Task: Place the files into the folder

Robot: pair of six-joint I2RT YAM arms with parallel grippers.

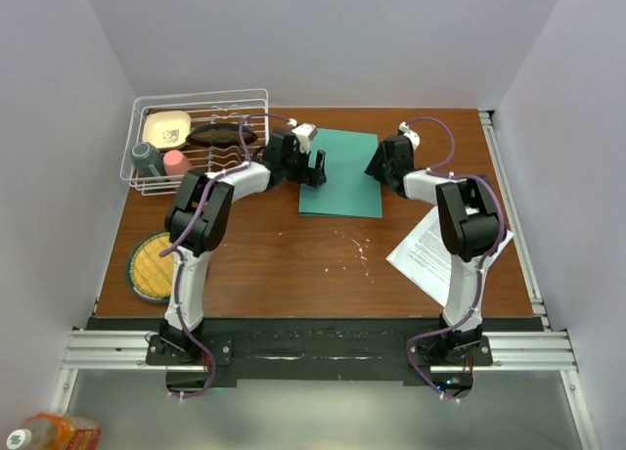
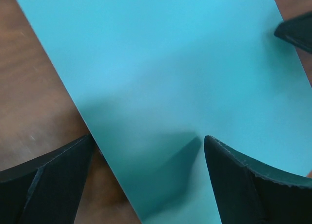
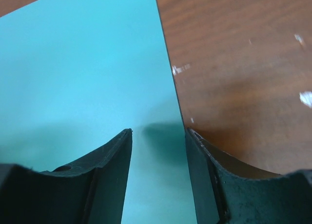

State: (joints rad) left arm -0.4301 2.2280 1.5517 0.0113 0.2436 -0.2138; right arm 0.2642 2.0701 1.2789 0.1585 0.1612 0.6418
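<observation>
The teal folder (image 1: 341, 173) lies closed and flat at the back middle of the table. My left gripper (image 1: 316, 168) is open at its left edge, one finger over the folder (image 2: 185, 78), the other over the wood. My right gripper (image 1: 376, 167) is open at its right edge, straddling that edge of the folder (image 3: 83, 73). The files (image 1: 430, 249), white printed sheets, lie on the table at the right, partly under my right arm.
A white wire rack (image 1: 196, 137) with a cup, a beige dish and a dark item stands at the back left. A round woven plate (image 1: 155, 264) lies front left. White specks (image 3: 302, 97) dot the wood near the folder.
</observation>
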